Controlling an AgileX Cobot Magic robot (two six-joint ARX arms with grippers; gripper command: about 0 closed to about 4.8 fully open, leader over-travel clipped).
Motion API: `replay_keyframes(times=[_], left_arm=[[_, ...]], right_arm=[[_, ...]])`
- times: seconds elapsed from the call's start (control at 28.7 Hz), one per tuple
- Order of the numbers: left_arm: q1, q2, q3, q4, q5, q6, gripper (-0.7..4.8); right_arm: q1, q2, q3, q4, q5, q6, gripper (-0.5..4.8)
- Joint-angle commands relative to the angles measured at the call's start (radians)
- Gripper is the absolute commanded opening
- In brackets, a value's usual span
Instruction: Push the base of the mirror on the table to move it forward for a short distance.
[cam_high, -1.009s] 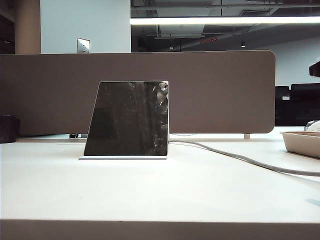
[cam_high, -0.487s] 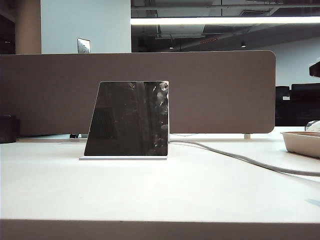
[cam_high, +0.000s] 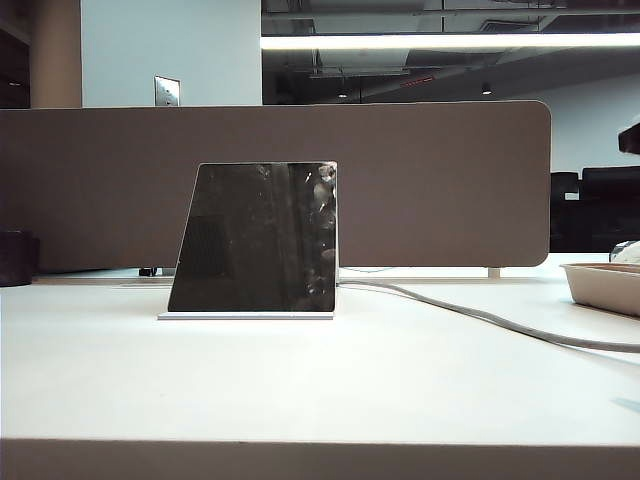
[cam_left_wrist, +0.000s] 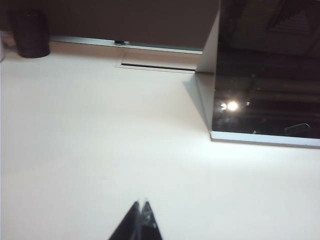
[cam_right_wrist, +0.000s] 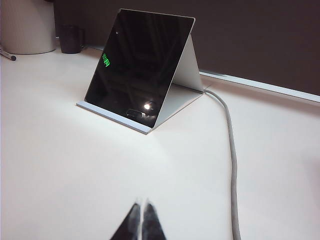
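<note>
— White desk (cam_high: 330, 385), wide and smooth. What stood at its far left?

— A dark cup (cam_high: 15, 258) sat at the left edge, near the big brown divider (cam_high: 450, 180) that ran along the back.

— And the mirror (cam_high: 262, 238)?

— It stood left of the middle, dark and shiny, with a slanted left side and smudges near its top right corner. It leaned back on a white prop. Its bottom sat on the base of the mirror (cam_high: 245, 316), a thin flat white slab lying on the desk.

— What was to the right of it?

— A grey cable (cam_high: 480, 318) ran from just behind the mirror across the desk to the right. A beige tray (cam_high: 603, 285) sat at the far right.

— Where were the grippers?

— The left gripper (cam_left_wrist: 141, 206) hovered over bare desk, near the mirror's left end but apart from it. Its fingers (cam_left_wrist: 135, 222) were pressed together, holding nothing. The right gripper (cam_right_wrist: 140, 203) hovered in front of the mirror, well apart from the base, with the cable beside it. Its fingers (cam_right_wrist: 150, 220) were pressed together too, also holding nothing.
</note>
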Motion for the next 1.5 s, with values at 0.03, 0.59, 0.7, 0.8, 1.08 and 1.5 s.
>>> replay_keyframes(times=[0.03,0.59,0.7,0.8,1.08,1.5], left_arm=[[0.011,0.000,-0.025,0.035,0.001,0.001,-0.02],[0.098,0.000,-0.030,0.034,0.009,0.053,-0.02],[0.098,0.000,-0.030,0.034,0.009,0.064,-0.02],[0.098,0.000,-0.030,0.034,0.024,0.086,-0.02],[0.098,0.000,-0.030,0.034,0.023,0.109,-0.02],[0.097,0.001,-0.030,0.034,0.023,0.123,-0.02]], right_arm=[[0.000,0.000,0.001,0.014,-0.001,-0.001,0.22],[0.000,0.000,0.001,0.014,-0.001,-0.001,0.22],[0.000,0.000,0.001,0.014,-0.001,-0.001,0.22],[0.000,0.000,0.001,0.014,-0.001,-0.001,0.22],[0.000,0.000,0.001,0.014,-0.001,-0.001,0.22],[0.000,0.000,0.001,0.014,-0.001,-0.001,0.22]])
